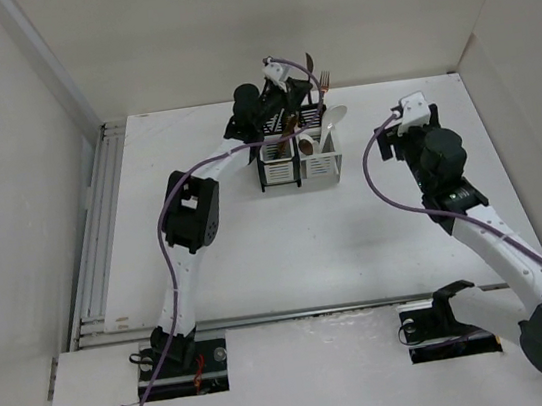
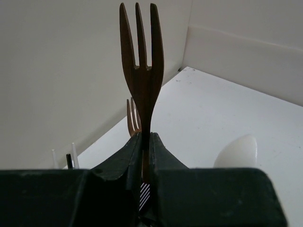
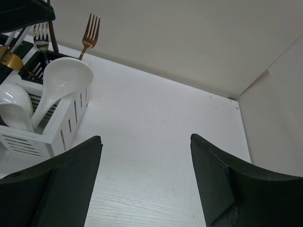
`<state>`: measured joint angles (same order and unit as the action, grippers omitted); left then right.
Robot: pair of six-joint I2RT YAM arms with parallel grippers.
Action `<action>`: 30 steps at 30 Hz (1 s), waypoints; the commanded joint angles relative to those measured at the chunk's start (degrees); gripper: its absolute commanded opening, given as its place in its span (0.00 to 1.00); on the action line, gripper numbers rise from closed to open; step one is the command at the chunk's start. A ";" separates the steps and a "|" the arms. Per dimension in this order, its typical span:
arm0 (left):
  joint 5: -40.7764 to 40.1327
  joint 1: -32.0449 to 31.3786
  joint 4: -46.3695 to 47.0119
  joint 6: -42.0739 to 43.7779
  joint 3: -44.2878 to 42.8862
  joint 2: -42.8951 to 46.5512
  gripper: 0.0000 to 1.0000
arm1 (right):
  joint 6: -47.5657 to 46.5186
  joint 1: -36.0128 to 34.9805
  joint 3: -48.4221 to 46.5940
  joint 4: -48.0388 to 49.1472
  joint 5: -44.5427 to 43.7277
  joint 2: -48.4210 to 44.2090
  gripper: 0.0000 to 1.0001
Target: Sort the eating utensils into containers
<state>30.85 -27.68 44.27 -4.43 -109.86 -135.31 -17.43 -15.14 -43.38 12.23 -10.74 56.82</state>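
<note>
In the left wrist view the left gripper (image 2: 146, 142) is clamped on the handle of a brown fork (image 2: 142, 61) just below its upright tines. It looks light, stiff and likely wooden, so a flat pinch on the handle should hold. A copper fork (image 2: 133, 118) and a white soup spoon (image 2: 239, 151) stand close behind. The right wrist view shows the right gripper (image 3: 147, 165) with fingers wide apart, holding nothing, near the white caddy (image 3: 71, 118). From above, the brown fork hangs over the crowded containers (image 1: 282, 173) — the upright handles there could snag it.

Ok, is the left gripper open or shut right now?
Shut, on the brown fork: the wrist view shows the left gripper with both fingers pressed against the fork's handle, no gap either side.
</note>
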 commanded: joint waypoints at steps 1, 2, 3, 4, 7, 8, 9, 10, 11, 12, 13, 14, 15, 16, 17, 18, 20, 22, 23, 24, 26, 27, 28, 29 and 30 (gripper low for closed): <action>-1.31 -0.44 6.35 -0.76 -2.72 1.62 0.00 | -2.43 -0.60 -3.38 4.21 -0.68 0.49 0.81; -1.32 -0.44 6.35 -0.76 -2.11 1.01 0.00 | -3.13 -0.60 -3.38 4.21 -0.68 1.01 0.82; -1.32 -0.44 6.35 -0.76 -2.11 1.01 0.00 | -3.14 -0.60 -3.99 4.21 -0.68 1.01 0.82; -1.84 -0.44 5.74 -0.76 -1.50 1.01 0.02 | -3.74 -0.60 -4.00 4.21 -1.21 1.01 0.82; -1.15 -0.44 4.34 -0.23 0.25 1.01 0.16 | -4.98 0.01 -4.00 4.21 -1.21 0.49 0.82; -1.14 -0.44 4.33 -0.23 0.87 1.62 0.17 | -4.98 0.02 -4.00 4.21 -1.21 0.49 0.83; -0.45 -0.44 4.33 -0.23 1.58 2.23 0.17 | -4.98 0.02 -3.48 4.21 -1.21 -0.21 0.83; -0.44 -0.44 4.33 -0.23 2.28 2.24 0.17 | -4.98 0.63 -3.47 4.21 -1.21 -1.00 0.83; -0.44 -0.44 4.33 -0.23 3.50 2.85 0.20 | -5.50 0.63 -2.77 4.21 -1.21 -1.01 0.83; -0.44 -0.44 4.33 -0.23 4.04 3.38 0.22 | -5.51 0.63 -2.77 4.21 -1.21 -1.88 0.83; -0.44 -0.44 4.33 -0.23 4.57 3.38 0.22 | -5.51 0.63 -2.25 4.21 -1.21 -2.76 0.83; -0.44 -0.44 4.33 -0.23 5.44 3.90 0.22 | -5.51 0.63 -1.72 4.21 -1.21 -2.76 0.83; -0.44 -0.44 4.33 -0.23 5.45 4.69 0.22 | -5.51 0.63 -1.71 4.21 -1.21 -3.63 0.83; -0.44 -0.44 4.33 -0.23 6.32 4.70 0.24 | -5.51 0.63 -1.71 4.21 -1.21 -4.51 0.83; -0.44 -0.44 4.33 -0.23 6.33 5.66 0.29 | -5.51 0.63 -1.10 4.21 -1.21 -4.52 0.83; -0.44 -0.44 4.33 -0.23 6.94 6.19 0.35 | -5.51 0.63 -1.10 4.21 -1.21 -5.31 0.83; -0.44 0.08 3.02 -0.23 6.94 8.12 0.50 | -5.51 0.63 -1.10 4.21 -0.51 -6.02 0.83; -0.44 0.08 0.74 -0.23 6.33 10.92 0.58 | -5.51 0.63 -1.10 4.21 0.20 -6.63 0.84; -0.96 0.61 -0.05 0.38 6.33 12.16 0.61 | -5.51 0.63 -1.10 4.21 0.20 -7.15 0.86; -1.49 0.61 -1.02 0.99 6.33 13.56 0.67 | -5.51 0.63 -1.97 3.25 0.20 -7.16 0.87; -2.54 1.13 -4.44 2.93 6.33 18.03 0.71 | -4.11 0.63 -4.08 -0.25 0.20 -5.94 0.92; -4.90 1.14 -5.94 3.45 6.33 19.71 0.74 | -4.10 0.63 -5.13 -2.28 0.20 -5.15 0.92; -6.84 1.14 -9.43 3.46 6.33 21.47 0.76 | -3.06 0.63 -7.84 -4.56 0.20 -4.18 0.94; -8.95 1.92 -11.47 4.68 6.33 24.97 0.76 | -1.83 0.63 -9.34 -9.02 0.20 -2.60 0.95; -11.66 1.93 -13.75 5.47 6.33 26.74 0.78 | 1.84 0.63 -10.58 -10.89 0.20 -2.07 0.95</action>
<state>25.58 -27.07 33.58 -1.83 -102.72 -120.55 -20.88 -14.68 -48.45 7.79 -11.22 53.15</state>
